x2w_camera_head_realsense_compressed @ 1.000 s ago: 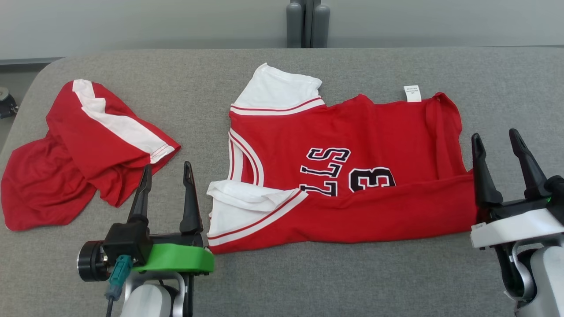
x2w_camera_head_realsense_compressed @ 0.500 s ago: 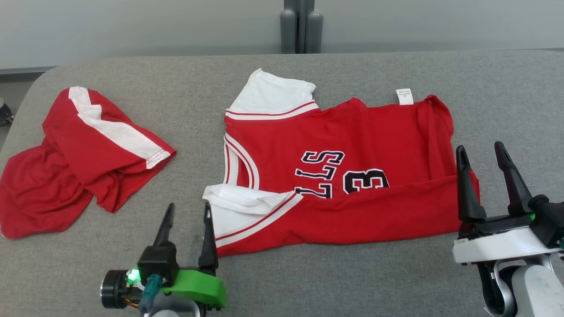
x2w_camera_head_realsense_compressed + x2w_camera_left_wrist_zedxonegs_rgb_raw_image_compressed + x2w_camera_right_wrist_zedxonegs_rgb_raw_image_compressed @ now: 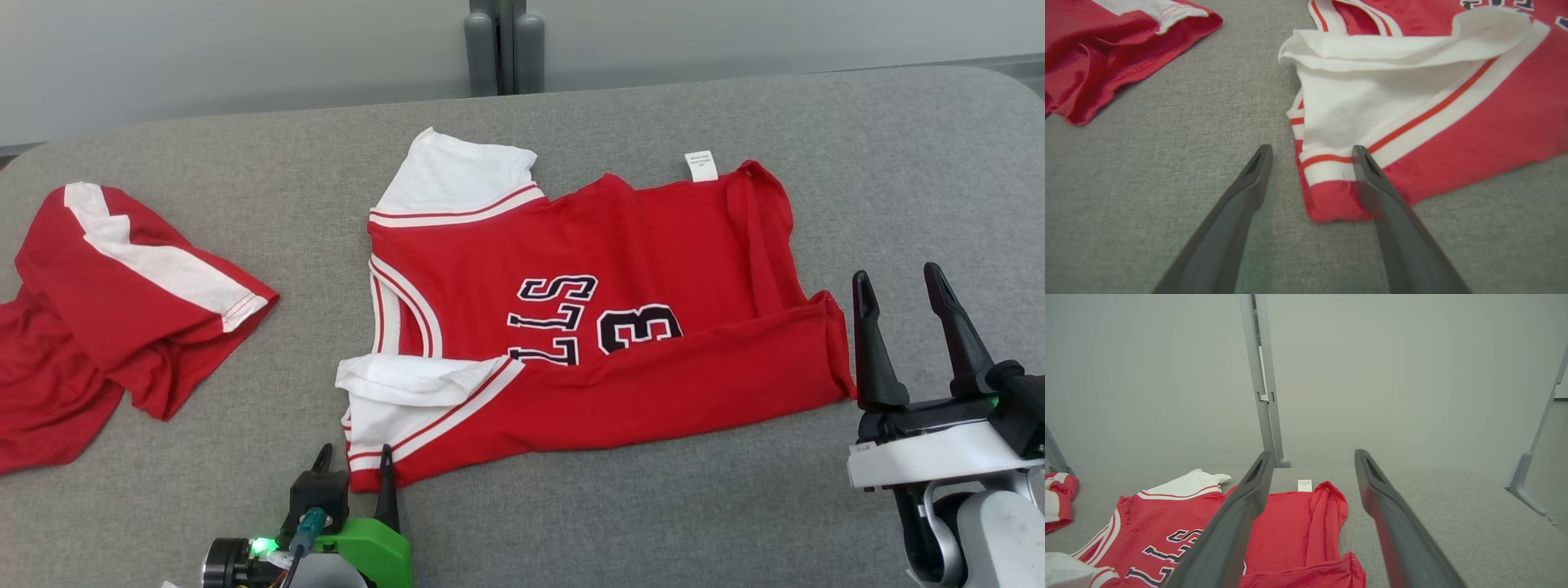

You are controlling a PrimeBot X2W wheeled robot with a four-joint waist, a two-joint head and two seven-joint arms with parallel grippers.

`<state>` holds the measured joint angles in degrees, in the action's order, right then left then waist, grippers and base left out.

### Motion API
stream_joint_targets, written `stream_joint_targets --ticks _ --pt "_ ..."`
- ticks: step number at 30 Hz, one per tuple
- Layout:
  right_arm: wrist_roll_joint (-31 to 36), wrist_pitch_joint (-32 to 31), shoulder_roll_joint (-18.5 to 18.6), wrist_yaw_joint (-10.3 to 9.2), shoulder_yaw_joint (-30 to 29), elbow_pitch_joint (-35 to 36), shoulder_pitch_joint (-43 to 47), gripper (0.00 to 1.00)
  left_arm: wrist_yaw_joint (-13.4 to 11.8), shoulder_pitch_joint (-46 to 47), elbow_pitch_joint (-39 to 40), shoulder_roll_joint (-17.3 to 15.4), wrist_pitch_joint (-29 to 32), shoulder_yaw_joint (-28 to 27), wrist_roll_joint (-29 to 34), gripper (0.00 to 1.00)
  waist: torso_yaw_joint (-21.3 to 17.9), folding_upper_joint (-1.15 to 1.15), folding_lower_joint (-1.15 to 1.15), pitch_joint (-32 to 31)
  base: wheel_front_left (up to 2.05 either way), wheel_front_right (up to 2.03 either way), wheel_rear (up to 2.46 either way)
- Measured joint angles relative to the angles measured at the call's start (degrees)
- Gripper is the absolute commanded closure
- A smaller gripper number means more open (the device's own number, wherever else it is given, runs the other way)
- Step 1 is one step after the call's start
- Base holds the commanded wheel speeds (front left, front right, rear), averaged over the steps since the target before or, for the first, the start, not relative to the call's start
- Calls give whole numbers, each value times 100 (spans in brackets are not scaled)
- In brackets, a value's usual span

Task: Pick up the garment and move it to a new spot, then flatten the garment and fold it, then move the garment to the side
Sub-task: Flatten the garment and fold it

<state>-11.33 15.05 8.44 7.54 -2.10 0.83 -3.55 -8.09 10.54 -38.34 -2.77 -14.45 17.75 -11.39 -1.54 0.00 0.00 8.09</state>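
A red jersey-style shirt (image 3: 588,327) with white sleeves, red-and-white striped trim and black lettering outlined in white lies in the middle of the grey fabric-covered table (image 3: 653,506). Its collar faces the robot's left. Its near long edge is folded up over the lower part of the print, and the near sleeve is rumpled on top. A small white label (image 3: 701,165) sticks out at the far edge. A crumpled red and white cloth (image 3: 106,310) lies well apart on the left. The left gripper (image 3: 354,457) is spread wide and holds nothing. In its wrist view the shirt's near left corner sits between the fingers, though contact cannot be judged. The right gripper (image 3: 896,273) is just as wide, grips nothing and stands just beside the shirt's right end. Since a second ago the head camera has turned, sliding the whole scene leftward, and the shirt's folds look unchanged. The left gripper has moved from the gap between the two cloths to the shirt's corner.
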Motion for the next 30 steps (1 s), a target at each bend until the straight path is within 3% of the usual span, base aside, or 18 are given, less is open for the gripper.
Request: stream_joint_targets --ticks 3,6,14,20,30 --pt "0 0 2 -1 -3 -16 0 0 63 139 -250 -1 0 85 -31 0 -51 0 0 20 0 0 0" --pt "0 1 -9 -1 -66 -97 0 0 186 231 -381 -14 8 199 -120 100 -75 0 0 30 0 0 0" --pt "-37 0 -116 -1 -283 -739 -8 0 168 309 -53 4 -35 310 -133 100 69 0 0 45 0 0 0" --pt "114 -162 -212 -1 -566 -2124 -198 0 68 265 836 -31 -57 252 94 100 307 0 0 78 0 0 0" --pt "171 -382 -394 -1 -913 -3820 -844 0 71 2 1288 -41 -58 201 221 100 659 0 0 148 0 0 0"
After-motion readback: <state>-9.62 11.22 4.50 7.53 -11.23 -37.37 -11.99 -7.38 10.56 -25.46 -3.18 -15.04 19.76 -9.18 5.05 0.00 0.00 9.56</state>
